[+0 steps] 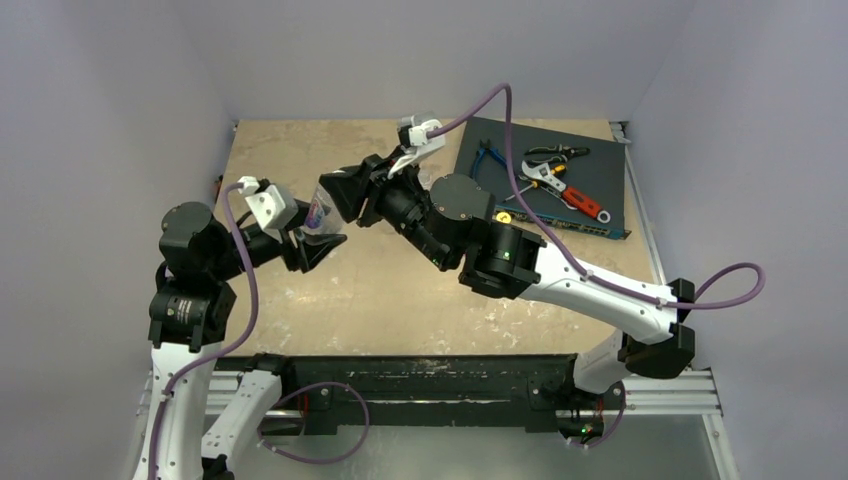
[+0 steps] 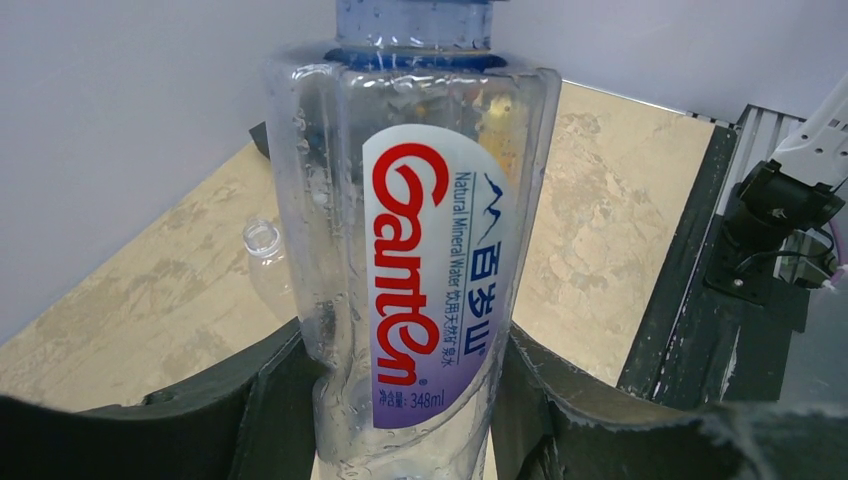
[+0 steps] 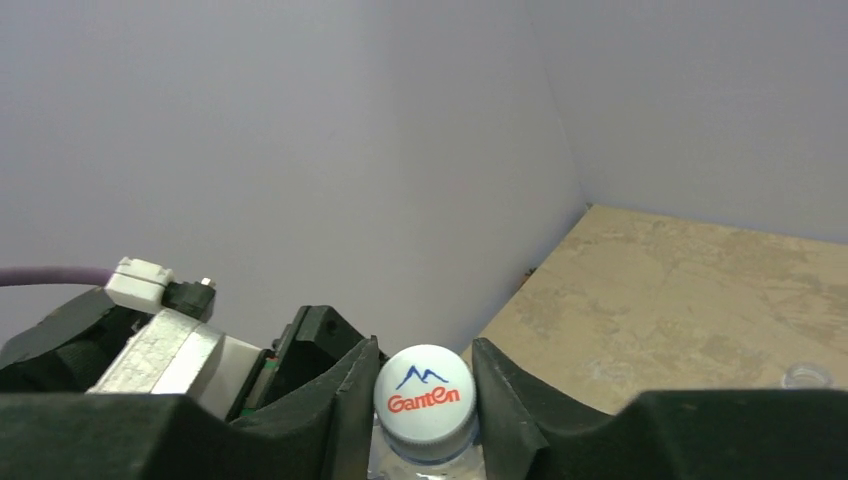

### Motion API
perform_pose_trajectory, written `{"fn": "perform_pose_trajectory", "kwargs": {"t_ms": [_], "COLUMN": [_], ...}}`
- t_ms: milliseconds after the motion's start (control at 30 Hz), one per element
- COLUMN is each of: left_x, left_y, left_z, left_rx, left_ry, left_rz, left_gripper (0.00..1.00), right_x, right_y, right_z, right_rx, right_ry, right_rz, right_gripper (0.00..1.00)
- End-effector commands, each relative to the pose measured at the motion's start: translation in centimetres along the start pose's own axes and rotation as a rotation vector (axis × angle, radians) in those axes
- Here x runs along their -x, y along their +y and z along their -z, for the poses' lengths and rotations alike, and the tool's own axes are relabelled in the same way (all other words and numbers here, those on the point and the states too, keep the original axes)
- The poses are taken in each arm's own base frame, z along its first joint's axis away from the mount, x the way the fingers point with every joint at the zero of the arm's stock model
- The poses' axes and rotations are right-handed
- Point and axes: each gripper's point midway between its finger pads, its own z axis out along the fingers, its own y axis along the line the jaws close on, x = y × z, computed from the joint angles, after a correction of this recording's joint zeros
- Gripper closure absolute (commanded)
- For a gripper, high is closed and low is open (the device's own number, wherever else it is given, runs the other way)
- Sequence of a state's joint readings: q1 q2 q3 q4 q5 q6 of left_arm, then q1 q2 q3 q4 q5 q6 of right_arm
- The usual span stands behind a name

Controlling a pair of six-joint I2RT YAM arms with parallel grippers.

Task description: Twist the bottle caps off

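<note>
Held bottle [image 2: 420,270]: a clear water bottle with a red "Ganten" label, near the left middle of the table [image 1: 400,290], between the two grippers.
Long axis: runs from the left gripper's fingers towards the right gripper. In the left wrist view it stands vertical, neck at the top edge and base out of frame below.
Cap end: points at the right gripper, so the right wrist camera looks straight onto the cap's top face.
Tilt: from above the bottle seems to lean, but the exact angle cannot be judged; its base is clear of the table.
Cap [image 3: 425,400]: white top with a blue peak mark and red lettering, seated on the neck.
Left gripper [image 2: 400,400]: jaws partly open, clamped on the bottle's lower body, one dark finger [image 2: 270,400] on each side.
Right gripper [image 3: 424,370]: jaws narrowed onto the cap, one finger [image 3: 345,400] against each side, no gap visible.
Second bottle [image 2: 262,240]: clear, neck open, on the table beyond the held one.
Tool mat [image 1: 600,200]: dark, at the far right corner, carrying pliers [image 1: 490,160] and a red-handled wrench [image 1: 575,195].
</note>
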State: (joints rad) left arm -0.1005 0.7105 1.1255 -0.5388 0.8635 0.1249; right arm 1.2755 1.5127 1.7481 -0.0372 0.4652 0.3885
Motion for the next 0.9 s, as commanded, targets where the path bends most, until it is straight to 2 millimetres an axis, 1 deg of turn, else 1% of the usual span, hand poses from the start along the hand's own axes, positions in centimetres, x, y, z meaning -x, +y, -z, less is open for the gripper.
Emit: {"fn": "perform_pose_trajectory", "kwargs": {"t_ms": [0,67,100,167,200,367,500,667,867], "left_x": [1.8,1.8,1.9,2.0,2.1,2.8,3.4,4.6,5.8], "left_y": [0.1,0.1,0.1,0.1,0.1,-0.1,-1.1,-3.4,-6.3], "left_z": [-0.1,-0.1,-0.1,-0.1,-0.1,-0.2,-0.3,0.0,0.8], "left_rx": [0.001,0.0,0.0,0.001,0.001,-0.016,-0.081,-0.215,-0.395], "left_ry": [-0.047,-0.046,-0.046,-0.05,-0.053,-0.068,-0.073,-0.085,-0.091], "left_rz": [-0.013,-0.006,-0.004,-0.005,-0.002,0.018,0.035,0.085,0.143], "left_gripper": [0.88,0.89,0.89,0.89,0.89,0.9,0.91,0.91,0.93], "right_x": [1.3,1.7,1.8,2.2,2.4,3.4,5.0,6.6,7.7], "right_y": [-0.1,0.0,0.0,0.2,0.4,1.2,2.9,4.7,8.0], "right_z": [0.4,0.5,0.5,0.4,0.4,0.6,2.3,5.1,7.9], "right_rx": [-0.015,-0.013,-0.013,-0.008,-0.001,0.043,0.157,0.323,0.57], "right_ry": [-0.033,-0.042,-0.044,-0.05,-0.051,-0.066,-0.092,-0.144,-0.165], "right_rz": [0.002,0.0,0.001,0.004,0.005,0.033,0.041,0.087,0.122], "right_gripper": [0.67,0.85,0.91,0.99,1.0,1.0,1.0,1.0,1.0]}}
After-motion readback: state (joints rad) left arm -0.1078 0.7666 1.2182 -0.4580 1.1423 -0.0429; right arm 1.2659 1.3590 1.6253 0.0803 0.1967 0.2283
